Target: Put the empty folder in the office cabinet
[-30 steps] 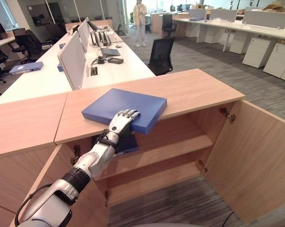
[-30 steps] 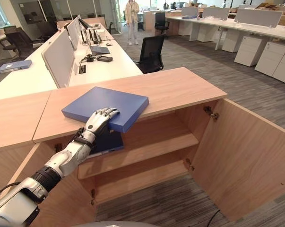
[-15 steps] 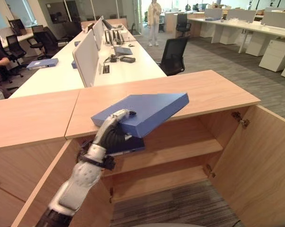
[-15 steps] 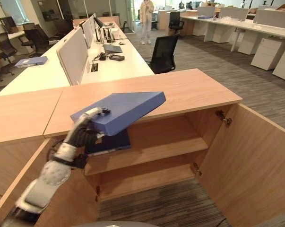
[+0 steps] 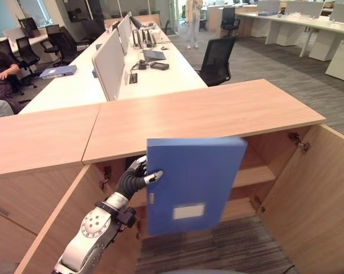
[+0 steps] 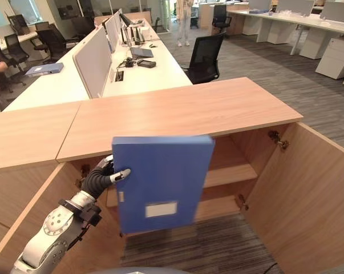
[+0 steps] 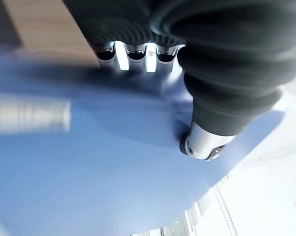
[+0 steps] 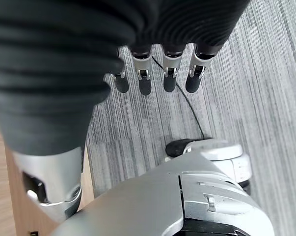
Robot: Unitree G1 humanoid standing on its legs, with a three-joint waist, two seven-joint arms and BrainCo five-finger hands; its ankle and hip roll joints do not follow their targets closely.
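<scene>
blue folder (image 5: 194, 182) held upright, broad face toward the camera, in front of the open office cabinet (image 5: 263, 171), below the edge of the wooden top (image 5: 206, 111) and clear of the shelves. pinched at its opening edge by the left hand (image 5: 136, 178): thumb across the front face, fingers curled behind the edge, as confirmed in the left wrist view. right hand (image 8: 157, 78) hanging over the carpet, fingers relaxed and straight, nothing held.

handling, as judged: rigid board box file, empty and therefore light, but broad, so prone to swing about a one-edge pinch. smooth cover likely slippery under metal fingers. best hold at the opening edge near mid-height, as now. open door (image 5: 326, 194) at right leaves ample room; shelf edge (image 5: 249, 177) is the likeliest point to catch a corner.
</scene>
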